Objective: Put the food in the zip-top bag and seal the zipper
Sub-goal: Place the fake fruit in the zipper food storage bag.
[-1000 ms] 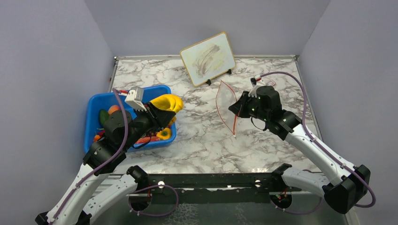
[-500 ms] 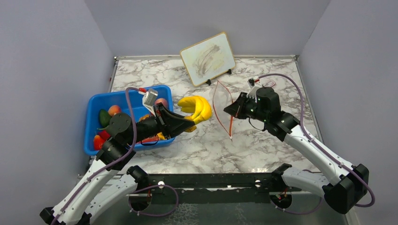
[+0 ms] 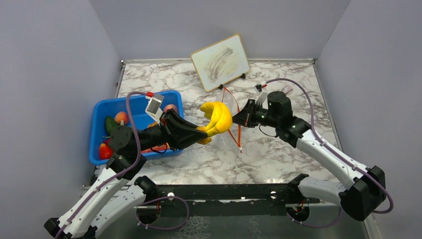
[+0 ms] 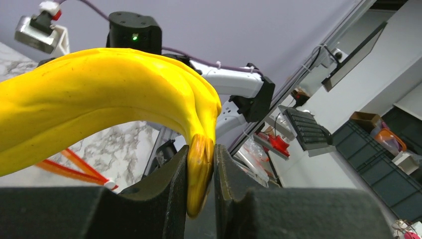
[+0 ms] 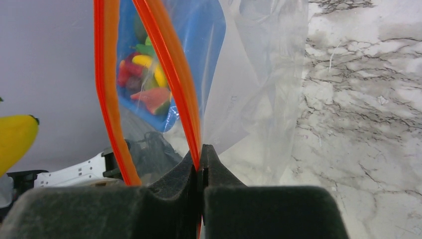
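left hand point(image 4: 200, 164) grips the bananas point(image 3: 217, 117) by the stem, mid-frame, just beside the bag point(image 5: 259, 89); right hand point(image 5: 201, 158) pinches its orange zipper point(image 5: 164, 64), mouth gaping.

top: high, near side, looking down | wrists: close-up, facing each other | shared: bananas point(image 3: 217, 118)

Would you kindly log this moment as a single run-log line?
left gripper: shut on bananas | right gripper: shut on zipper | zip-top bag: mouth open | bananas: at mouth, not yet inside | blue bin: holds other food
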You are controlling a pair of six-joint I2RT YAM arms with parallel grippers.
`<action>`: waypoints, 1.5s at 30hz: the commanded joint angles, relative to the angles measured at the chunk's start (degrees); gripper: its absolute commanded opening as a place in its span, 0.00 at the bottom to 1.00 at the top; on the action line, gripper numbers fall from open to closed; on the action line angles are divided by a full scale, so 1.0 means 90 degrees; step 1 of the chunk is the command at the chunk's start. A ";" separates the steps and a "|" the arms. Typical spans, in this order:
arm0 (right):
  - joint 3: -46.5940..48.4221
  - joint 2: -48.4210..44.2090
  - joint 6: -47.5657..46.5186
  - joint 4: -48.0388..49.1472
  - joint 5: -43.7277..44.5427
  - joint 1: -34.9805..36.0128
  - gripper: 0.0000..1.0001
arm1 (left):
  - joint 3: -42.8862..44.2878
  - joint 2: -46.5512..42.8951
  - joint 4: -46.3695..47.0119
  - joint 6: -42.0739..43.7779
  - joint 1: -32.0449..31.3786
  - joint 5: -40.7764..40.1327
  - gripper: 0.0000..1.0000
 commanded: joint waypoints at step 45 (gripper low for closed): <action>-0.0016 -0.0623 -0.0124 0.0178 -0.0423 -0.0014 0.01 | -0.0842 0.1461 0.2534 0.0083 -0.0864 -0.0738 0.00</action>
